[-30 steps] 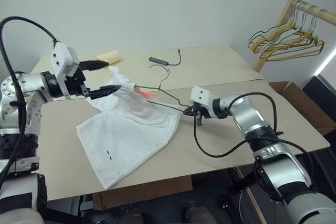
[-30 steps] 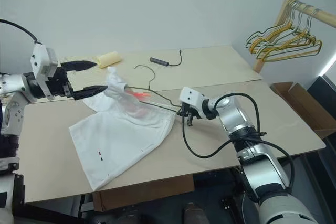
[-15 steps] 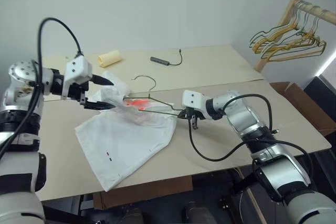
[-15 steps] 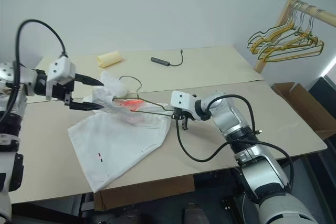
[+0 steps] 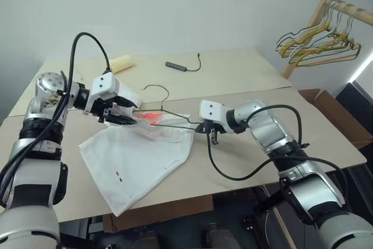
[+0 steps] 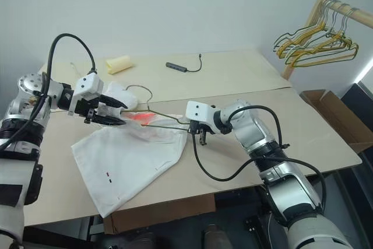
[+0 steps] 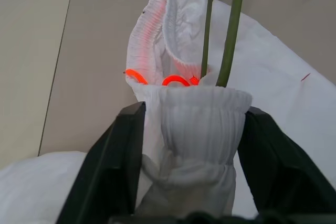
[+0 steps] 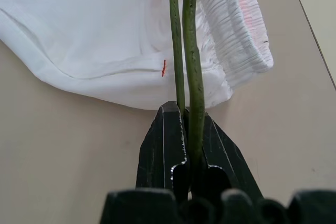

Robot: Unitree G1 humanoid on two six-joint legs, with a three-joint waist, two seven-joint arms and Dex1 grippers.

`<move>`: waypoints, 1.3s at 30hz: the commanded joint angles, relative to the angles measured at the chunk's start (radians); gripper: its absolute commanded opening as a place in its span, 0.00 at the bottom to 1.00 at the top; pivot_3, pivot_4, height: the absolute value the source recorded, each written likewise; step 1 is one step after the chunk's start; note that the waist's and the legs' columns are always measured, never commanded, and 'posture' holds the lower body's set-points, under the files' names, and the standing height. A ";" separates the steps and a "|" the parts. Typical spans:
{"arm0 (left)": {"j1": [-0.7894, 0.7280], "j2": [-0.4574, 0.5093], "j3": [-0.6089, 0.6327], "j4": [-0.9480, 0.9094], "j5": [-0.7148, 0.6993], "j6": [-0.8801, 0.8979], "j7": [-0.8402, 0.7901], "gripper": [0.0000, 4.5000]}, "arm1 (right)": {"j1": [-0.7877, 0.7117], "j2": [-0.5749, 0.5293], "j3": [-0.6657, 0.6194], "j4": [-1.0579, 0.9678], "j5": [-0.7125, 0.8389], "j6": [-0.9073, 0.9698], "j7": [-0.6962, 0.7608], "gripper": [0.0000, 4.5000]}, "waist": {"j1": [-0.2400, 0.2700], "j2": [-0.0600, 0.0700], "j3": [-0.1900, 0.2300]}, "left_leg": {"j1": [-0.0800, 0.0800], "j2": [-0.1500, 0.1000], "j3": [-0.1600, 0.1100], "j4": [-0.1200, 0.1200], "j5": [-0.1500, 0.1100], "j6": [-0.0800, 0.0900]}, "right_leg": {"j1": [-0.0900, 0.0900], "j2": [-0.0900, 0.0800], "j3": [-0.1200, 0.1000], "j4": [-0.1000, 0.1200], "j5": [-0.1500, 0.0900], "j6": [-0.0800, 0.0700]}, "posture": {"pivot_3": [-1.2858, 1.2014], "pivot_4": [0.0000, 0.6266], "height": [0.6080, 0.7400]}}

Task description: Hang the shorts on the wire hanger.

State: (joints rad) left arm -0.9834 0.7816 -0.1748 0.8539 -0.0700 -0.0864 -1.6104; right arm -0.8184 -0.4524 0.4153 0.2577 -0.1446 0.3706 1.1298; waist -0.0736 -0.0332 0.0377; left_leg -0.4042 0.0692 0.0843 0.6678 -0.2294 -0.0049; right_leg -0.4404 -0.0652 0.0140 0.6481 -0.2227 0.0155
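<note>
The white shorts (image 5: 140, 155) lie spread on the tan table (image 5: 250, 80), their elastic waistband bunched and raised at the far end. My left gripper (image 5: 125, 112) is open around that waistband; in the left wrist view the black fingers (image 7: 123, 156) stand apart on either side of a fold of ribbed cloth (image 7: 202, 124). The thin dark wire hanger (image 5: 175, 122) runs from the waistband opening toward my right gripper (image 5: 205, 126), and its hook (image 5: 154, 87) curves up behind the shorts. My right gripper (image 8: 184, 109) is shut on two of the hanger's wires (image 8: 190, 35) at its corner.
A pale yellow roll (image 5: 120, 62) and a short black cable with a plug (image 5: 182, 66) lie at the back of the table. At the right, a wooden rack (image 5: 326, 4) carries bunched gold and green hangers (image 5: 317, 45). A cardboard box (image 5: 335, 115) sits below it.
My left gripper has come down to the raised waistband and its fingers are still open, on either side of the cloth. The right gripper has kept its hold on the hanger.
</note>
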 commanded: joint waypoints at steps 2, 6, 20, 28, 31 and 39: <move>-0.038 0.006 0.003 0.014 0.016 -0.018 -0.004 0.24 | -0.014 -0.009 -0.012 -0.044 0.000 0.002 -0.012 0.00 | 0.001 0.000 0.000 | 0.000 0.000 0.000 0.000 0.000 0.000 | 0.000 0.000 0.000 0.000 0.000 0.000 | 0.51 0.00 1.00; -0.036 0.004 0.008 0.019 0.026 -0.027 -0.002 0.01 | -0.013 -0.003 -0.014 -0.045 0.004 0.012 -0.026 0.00 | 0.002 0.000 0.000 | 0.000 0.000 0.000 0.001 0.000 0.000 | 0.000 0.000 0.000 0.000 0.000 0.000 | 0.51 0.00 1.00; -0.032 0.008 0.044 0.024 0.049 -0.109 0.098 0.01 | 0.021 0.011 -0.076 -0.056 0.037 -0.110 -0.093 0.33 | 0.001 0.000 0.000 | 0.000 0.000 0.000 0.002 0.000 0.000 | 0.000 0.000 0.000 0.001 0.000 0.000 | 0.51 0.00 1.00; -0.021 0.023 0.105 -0.006 0.011 -0.090 0.141 0.01 | 0.026 -0.036 -0.230 -0.068 0.119 0.079 -0.178 0.97 | 0.003 0.000 0.000 | -0.001 0.000 0.000 0.002 0.000 0.000 | 0.000 0.000 0.000 0.001 0.001 0.001 | 0.51 0.00 1.00; -0.016 0.024 0.136 -0.020 -0.025 -0.055 0.123 0.01 | 0.033 -0.045 -0.314 -0.087 0.186 0.170 -0.202 1.00 | 0.004 0.000 0.000 | -0.001 0.000 0.000 0.002 0.000 0.000 | 0.000 0.000 0.000 0.001 0.001 0.001 | 0.51 0.00 1.00; -0.003 0.043 0.148 -0.044 -0.033 -0.039 0.117 0.01 | 0.114 0.016 -0.377 -0.118 0.382 0.386 -0.177 1.00 | -0.003 -0.001 0.000 | 0.000 0.000 -0.001 0.003 0.000 0.000 | 0.001 0.000 0.000 0.001 0.001 0.001 | 0.50 0.00 1.00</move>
State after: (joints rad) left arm -0.9744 0.8047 -0.0567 0.8430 -0.0799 -0.1282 -1.4954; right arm -0.6867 -0.4521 0.0395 0.1627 0.1924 0.7282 0.9556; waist -0.0767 -0.0339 0.0372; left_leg -0.4042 0.0693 0.0836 0.6707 -0.2294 -0.0048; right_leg -0.4393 -0.0653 0.0137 0.6494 -0.2218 0.0160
